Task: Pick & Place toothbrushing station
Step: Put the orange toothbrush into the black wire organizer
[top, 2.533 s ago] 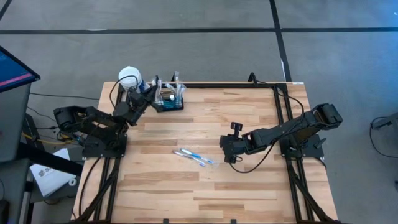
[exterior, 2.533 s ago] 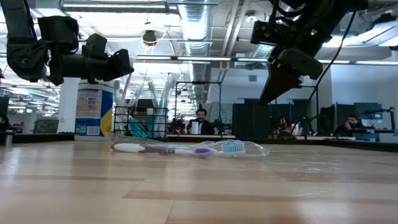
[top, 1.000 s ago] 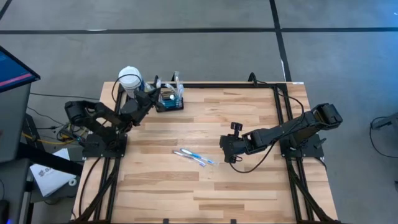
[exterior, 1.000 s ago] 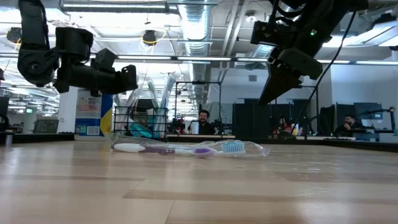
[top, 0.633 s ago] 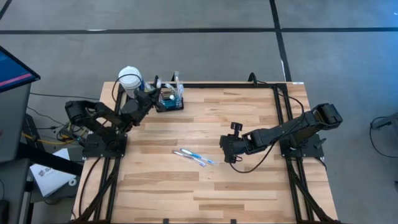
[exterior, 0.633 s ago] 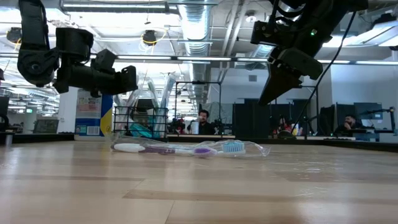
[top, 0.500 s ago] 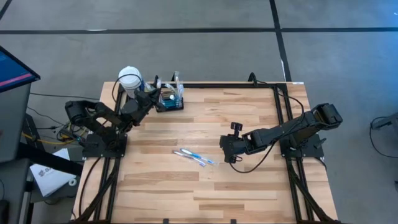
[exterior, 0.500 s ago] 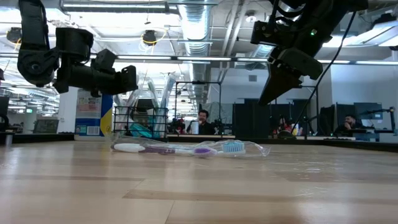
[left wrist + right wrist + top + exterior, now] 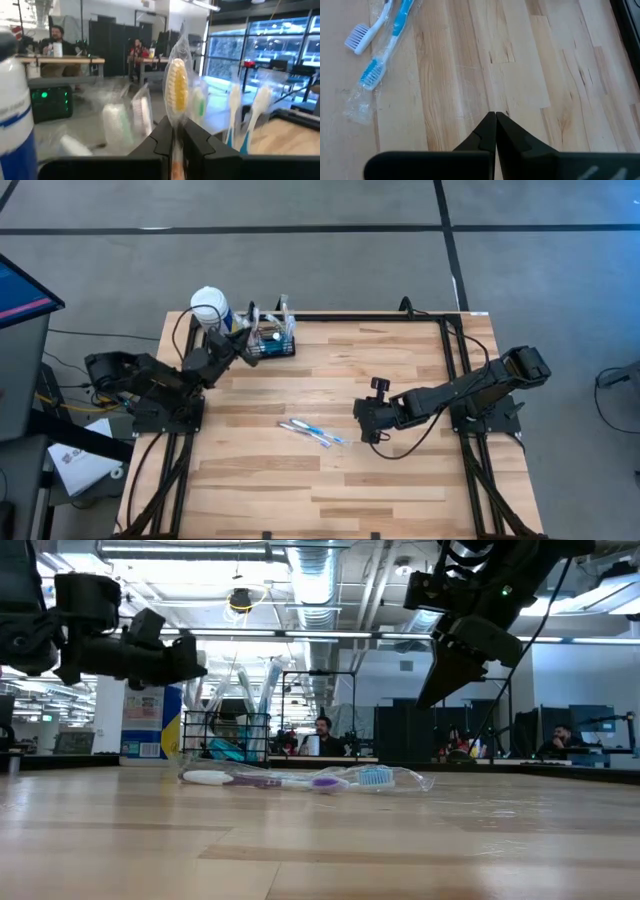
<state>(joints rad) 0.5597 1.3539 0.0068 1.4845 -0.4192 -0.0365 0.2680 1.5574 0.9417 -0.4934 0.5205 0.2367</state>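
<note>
Black left gripper [image 9: 173,137] jaws pinch wrapped toothbrush [image 9: 176,95] — right gripper [image 9: 495,125] jaws closed, empty.

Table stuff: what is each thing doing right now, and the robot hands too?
Left hand: shut on a wrapped yellow toothbrush.
Right hand: shut, empty, above the table.
Caddy: upright at the table's far edge.
Bottle: upright, capped.
Two toothbrushes: lying flat.

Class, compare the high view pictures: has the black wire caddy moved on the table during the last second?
No. The caddy has stayed in place, next to the white-capped bottle.
</note>
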